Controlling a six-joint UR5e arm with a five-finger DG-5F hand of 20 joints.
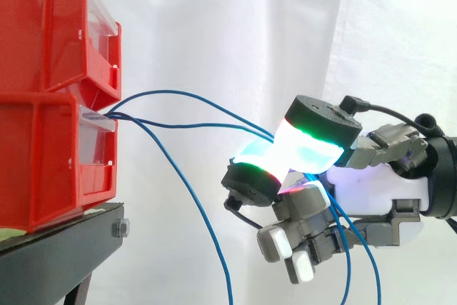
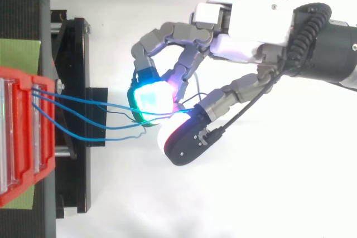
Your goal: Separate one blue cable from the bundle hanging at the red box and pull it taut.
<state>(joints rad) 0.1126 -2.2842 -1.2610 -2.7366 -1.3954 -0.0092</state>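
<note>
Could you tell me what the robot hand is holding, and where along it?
The robot hand pinches blue cable between its glowing fingertips, mid-length, away from the red bin; one strand or two cannot be told.

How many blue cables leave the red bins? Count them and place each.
3. The arching cable and the straight cable run from the red bins into the hand's pinch; the loose cable droops below. More may hide inside the bins.

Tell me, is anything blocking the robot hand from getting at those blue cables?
Nothing visible does. The robot hand has blue cables pinched between its glowing pads, and only open air lies along them back to the red box.
</note>
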